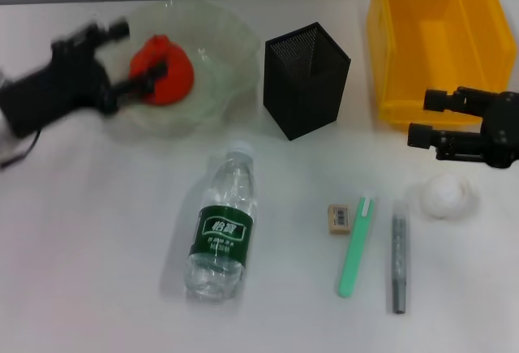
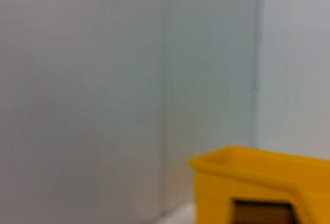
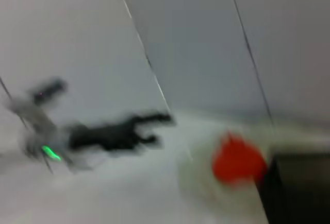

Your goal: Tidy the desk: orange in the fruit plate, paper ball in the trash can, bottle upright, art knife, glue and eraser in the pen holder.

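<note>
Orange sits inside fruit plate, my left pincer beside it, fingers apart, both clear of the fruit. Risk: a finger catching the peel or scalloped rim could drag the orange back out or shove the glass bowl. Right pincer hovers spread open above the paper ball, just in front of the yellow trash can. Descent off-centre may flick the ball away. Water bottle lies flat and could roll; eraser is untouched near the black mesh pen holder.
</note>
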### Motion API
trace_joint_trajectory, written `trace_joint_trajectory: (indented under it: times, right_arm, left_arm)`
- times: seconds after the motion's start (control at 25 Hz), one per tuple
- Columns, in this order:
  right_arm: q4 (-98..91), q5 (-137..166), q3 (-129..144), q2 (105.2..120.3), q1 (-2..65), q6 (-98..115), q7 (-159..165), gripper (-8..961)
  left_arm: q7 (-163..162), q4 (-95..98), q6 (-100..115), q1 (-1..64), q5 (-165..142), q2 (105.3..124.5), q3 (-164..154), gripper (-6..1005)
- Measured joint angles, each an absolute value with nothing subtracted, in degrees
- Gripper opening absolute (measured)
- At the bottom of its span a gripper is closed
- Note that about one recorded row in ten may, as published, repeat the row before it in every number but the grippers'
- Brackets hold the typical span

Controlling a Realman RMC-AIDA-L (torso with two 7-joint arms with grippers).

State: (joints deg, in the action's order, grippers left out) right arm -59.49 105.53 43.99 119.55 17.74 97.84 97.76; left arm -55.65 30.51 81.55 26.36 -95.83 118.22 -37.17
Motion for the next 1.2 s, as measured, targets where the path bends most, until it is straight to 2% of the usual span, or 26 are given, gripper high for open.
trace_joint_trajectory:
  times: [0.16, 0.28, 0.48, 1.04, 1.2]
  right_arm:
    - [-78.87, 124.65, 53.59, 119.61, 20.11, 96.21, 121.35, 831]
    - [-86.16, 139.52, 62.13, 119.60, 23.49, 96.59, 135.89, 831]
    - [-84.58, 151.33, 72.56, 119.42, 27.27, 95.19, 146.59, 831]
    - [-74.13, 153.93, 77.14, 119.31, 30.70, 89.26, 148.74, 736]
    - [-74.58, 153.90, 76.97, 119.33, 30.89, 89.12, 148.94, 665]
  left_arm:
    - [-54.97, 33.34, 86.88, 20.00, -95.71, 118.35, -41.04, 812]
    - [-54.38, 32.96, 87.46, 18.20, -95.54, 118.38, -41.11, 809]
    - [-52.80, 31.07, 87.09, 17.84, -95.46, 118.52, -40.66, 805]
    - [-51.88, 30.68, 85.62, 19.36, -95.50, 118.38, -40.88, 793]
    - [-51.42, 30.62, 85.60, 19.54, -95.49, 118.39, -40.96, 789]
